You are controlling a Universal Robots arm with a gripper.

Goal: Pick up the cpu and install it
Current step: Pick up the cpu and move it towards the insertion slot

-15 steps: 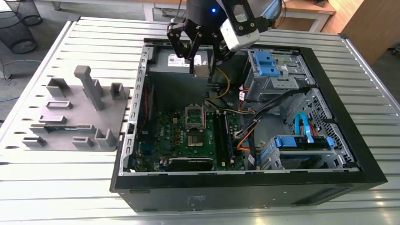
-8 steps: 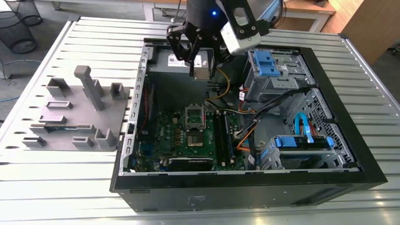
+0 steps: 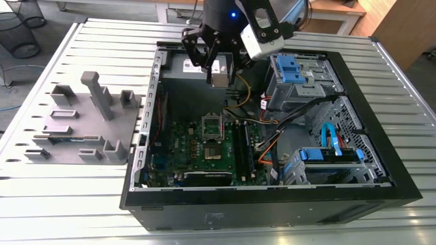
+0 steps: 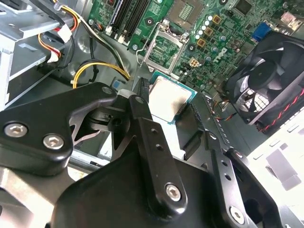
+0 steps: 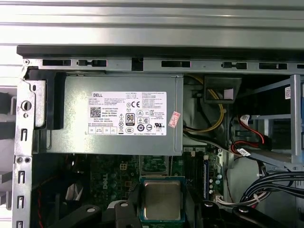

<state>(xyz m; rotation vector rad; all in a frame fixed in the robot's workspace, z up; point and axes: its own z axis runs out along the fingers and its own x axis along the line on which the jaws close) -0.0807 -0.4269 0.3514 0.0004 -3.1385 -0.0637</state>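
In the exterior view, upper middle, the gripper (image 3: 219,69) pinches the cpu (image 3: 220,77) above the open black case (image 3: 272,204). The green motherboard (image 3: 197,153) lies below, and a grey tray (image 3: 75,127) sits at the exterior view's left. In the second wrist view, black fingers (image 4: 145,123) clamp the dull silver square near a round fan (image 4: 266,85). In the first wrist view, a grey sheet-metal power supply (image 5: 114,114) lies beyond it.

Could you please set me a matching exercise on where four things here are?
1 small square silver-topped cpu
2 grey metal power supply box
3 silver hinged socket frame
4 grey plastic fixture block

A on the green motherboard
B on the slatted table, outside the black computer case
C in the black gripper
D against the case wall

Pairs: 1-C, 2-D, 3-A, 4-B.
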